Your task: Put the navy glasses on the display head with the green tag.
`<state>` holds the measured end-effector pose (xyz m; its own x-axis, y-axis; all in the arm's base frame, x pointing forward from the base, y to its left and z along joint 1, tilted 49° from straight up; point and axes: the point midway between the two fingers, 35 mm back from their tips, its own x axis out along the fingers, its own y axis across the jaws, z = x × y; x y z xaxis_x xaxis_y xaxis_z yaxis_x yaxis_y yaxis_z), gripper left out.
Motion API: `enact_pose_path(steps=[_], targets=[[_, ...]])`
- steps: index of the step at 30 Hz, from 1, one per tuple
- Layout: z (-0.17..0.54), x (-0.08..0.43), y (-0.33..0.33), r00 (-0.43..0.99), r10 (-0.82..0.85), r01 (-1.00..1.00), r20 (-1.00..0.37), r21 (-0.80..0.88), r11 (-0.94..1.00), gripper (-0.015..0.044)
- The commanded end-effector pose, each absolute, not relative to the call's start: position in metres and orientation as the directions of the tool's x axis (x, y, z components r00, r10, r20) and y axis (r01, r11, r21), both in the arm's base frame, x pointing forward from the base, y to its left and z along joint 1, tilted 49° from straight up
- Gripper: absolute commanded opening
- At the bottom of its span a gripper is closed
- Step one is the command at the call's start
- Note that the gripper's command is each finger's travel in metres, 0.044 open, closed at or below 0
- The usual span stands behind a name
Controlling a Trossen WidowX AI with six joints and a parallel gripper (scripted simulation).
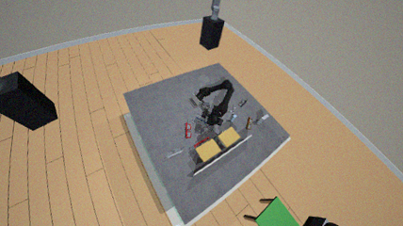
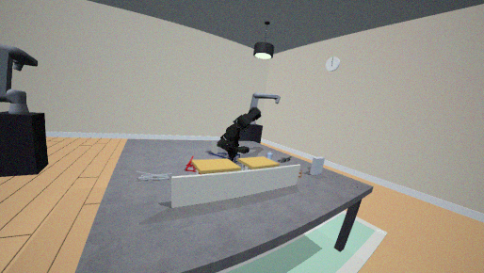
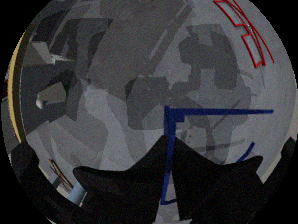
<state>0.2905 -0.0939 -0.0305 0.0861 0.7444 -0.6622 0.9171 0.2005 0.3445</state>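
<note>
The navy glasses [image 3: 220,111] are at my fingertips in the wrist view; a navy line also shows beside the arm in the exterior view [image 2: 217,153]. My gripper [image 3: 167,139] is shut on them, with the frame upright between the fingers and one temple reaching right. A pale grey form [image 3: 52,94] with a small round knob stands at the left of the wrist view, with a dark green patch behind it, seemingly the green-tagged head. Another pale form [image 3: 41,53] lies above it, perhaps the other head. Both are apart from the glasses. Their faces are hidden in the top and exterior views.
Two yellow slabs [image 1: 208,150] [image 1: 228,136] sit behind a long white panel [image 2: 235,185]. Red glasses [image 1: 187,130] [image 2: 190,165] stand nearby. Pale glasses [image 2: 155,177] lie left of the panel in the exterior view, a white box [image 2: 316,166] right. Brown glasses [image 3: 61,175] are lower left in the wrist view.
</note>
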Motion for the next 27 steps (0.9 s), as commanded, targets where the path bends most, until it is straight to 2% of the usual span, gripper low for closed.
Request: enact_pose_path(steps=[1,14,20,27], targets=[[-0.016,0.29,-0.114,0.091,0.74,0.917,-0.667,0.346,0.199,0.0],[0.021,0.288,-0.155,0.091,0.742,0.917,-0.665,0.347,0.198,0.0],[0.026,0.29,-0.153,0.092,0.74,0.928,-0.666,0.328,0.179,0.0],[0.051,0.304,-0.136,0.098,0.734,0.971,-0.672,0.225,0.076,0.0]])
